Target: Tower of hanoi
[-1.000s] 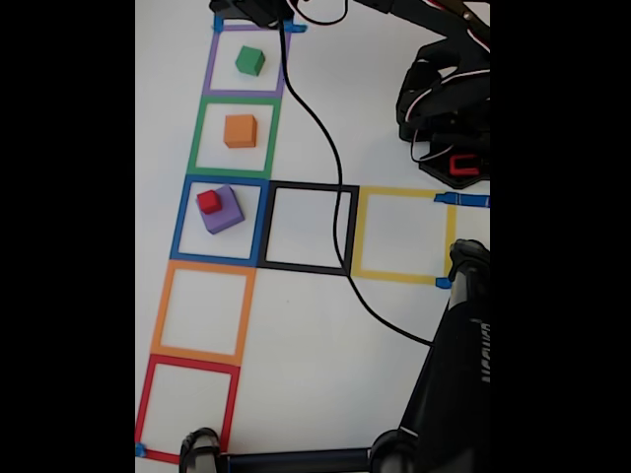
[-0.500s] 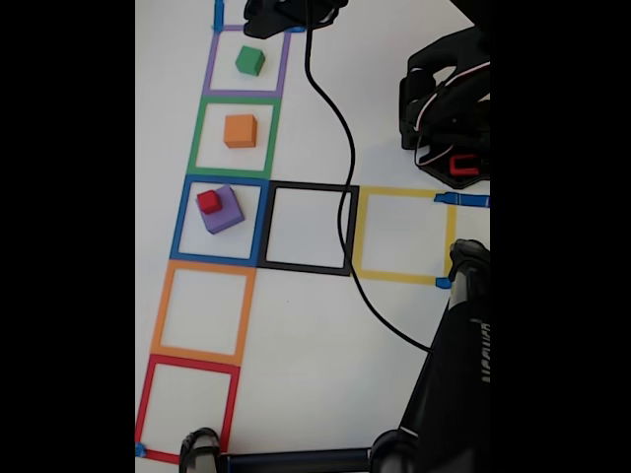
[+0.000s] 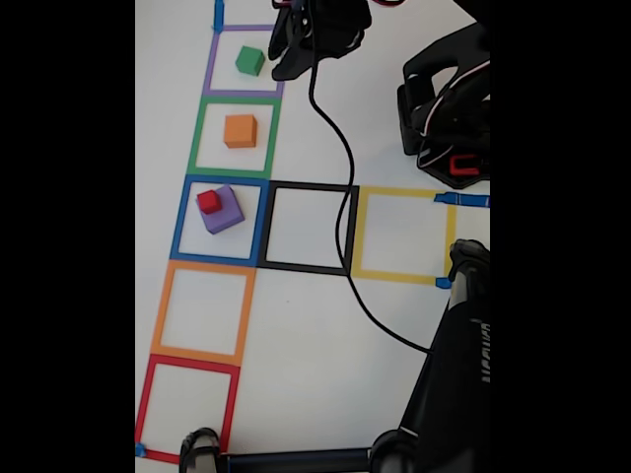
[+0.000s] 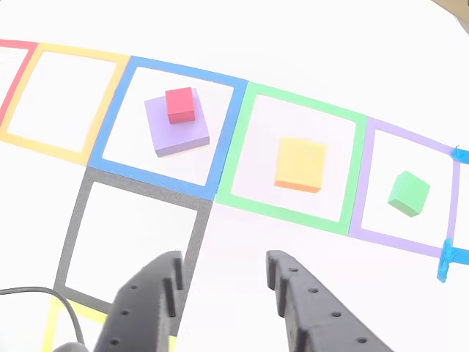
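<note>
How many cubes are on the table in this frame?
4. Green cube in the purple square, orange cube in the green square, purple cube in the blue square with the red cube stacked on it. None looks hidden.

In the fixed view, the smallest cube [image 3: 209,202] sits on the largest cube [image 3: 223,211], below 2 separate cubes.

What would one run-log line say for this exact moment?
gripper: open, empty, above table | red cube: on purple cube, blue square | orange cube: green square | green cube: purple square
</note>
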Robot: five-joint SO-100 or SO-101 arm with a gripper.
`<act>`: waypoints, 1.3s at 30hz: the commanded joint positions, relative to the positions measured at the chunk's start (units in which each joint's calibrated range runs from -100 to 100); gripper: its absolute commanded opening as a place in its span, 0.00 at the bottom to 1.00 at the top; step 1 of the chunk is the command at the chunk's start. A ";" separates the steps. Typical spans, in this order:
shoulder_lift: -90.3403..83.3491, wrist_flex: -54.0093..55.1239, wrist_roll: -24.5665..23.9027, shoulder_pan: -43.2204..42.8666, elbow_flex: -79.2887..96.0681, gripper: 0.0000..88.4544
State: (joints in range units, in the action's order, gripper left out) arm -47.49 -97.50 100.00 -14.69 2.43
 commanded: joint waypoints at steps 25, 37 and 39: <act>-7.46 86.33 0.00 0.40 75.02 0.41; 15.15 121.95 0.00 -3.34 81.75 0.42; 19.35 126.89 0.00 -4.01 81.47 0.42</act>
State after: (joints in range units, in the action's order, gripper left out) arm -33.56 20.35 99.64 -17.38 84.59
